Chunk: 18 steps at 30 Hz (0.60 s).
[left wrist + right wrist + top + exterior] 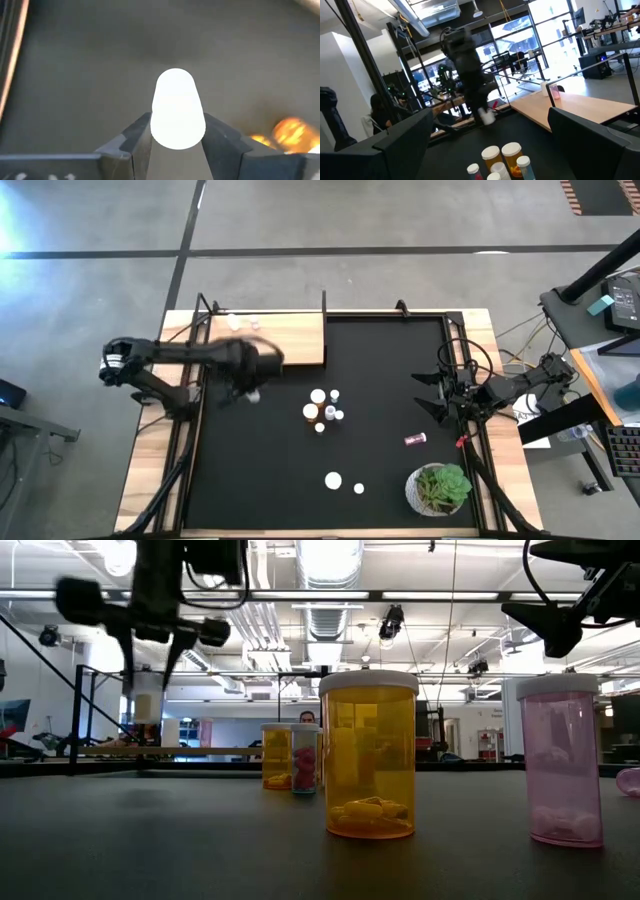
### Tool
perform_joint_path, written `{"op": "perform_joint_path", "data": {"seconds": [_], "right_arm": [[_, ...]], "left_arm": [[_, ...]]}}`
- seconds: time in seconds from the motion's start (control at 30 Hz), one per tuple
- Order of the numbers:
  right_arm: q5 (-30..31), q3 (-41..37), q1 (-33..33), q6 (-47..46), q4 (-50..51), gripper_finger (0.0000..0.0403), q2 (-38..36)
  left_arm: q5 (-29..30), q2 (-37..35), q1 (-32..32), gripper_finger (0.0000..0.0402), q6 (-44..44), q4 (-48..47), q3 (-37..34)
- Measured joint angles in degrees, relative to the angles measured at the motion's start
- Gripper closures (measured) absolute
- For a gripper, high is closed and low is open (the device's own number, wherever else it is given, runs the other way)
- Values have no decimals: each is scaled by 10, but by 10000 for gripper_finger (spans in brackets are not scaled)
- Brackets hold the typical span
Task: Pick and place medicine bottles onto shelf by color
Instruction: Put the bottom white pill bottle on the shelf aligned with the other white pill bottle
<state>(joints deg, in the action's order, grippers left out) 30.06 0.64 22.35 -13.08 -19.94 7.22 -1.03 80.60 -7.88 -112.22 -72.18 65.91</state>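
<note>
White bottle (177,116) pinched upright in left pincer (176,142) | carry level to shelf (290,340), release gently | right pincer (432,392) spread, waiting.

The black mat (260,470) on the tabletop lies bare across its left half and along the near edge, leaving wide passage there. A tight cluster of small white-capped orange and red pill bottles (323,410) stands mid-mat, with little gap between them. Two lone white-capped bottles (343,481) sit nearer the front, well apart from the cluster. A translucent pink bottle lying on its side (415,439) and a green leafy plant in a white pot (440,488) crowd the right front corner. The light-wood shelf board (290,337) is mostly bare, two small bottles (244,323) near its back left.
</note>
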Motion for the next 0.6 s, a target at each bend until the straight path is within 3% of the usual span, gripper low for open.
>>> {"op": "perform_joint_path", "data": {"seconds": [0.33,0.6], "right_arm": [[0,0,0,0,0,19,0],[0,0,0,0,0,19,0]], "left_arm": [[11,14,-248,266,320,-11,0],[32,26,-332,265,392,9,0]]}}
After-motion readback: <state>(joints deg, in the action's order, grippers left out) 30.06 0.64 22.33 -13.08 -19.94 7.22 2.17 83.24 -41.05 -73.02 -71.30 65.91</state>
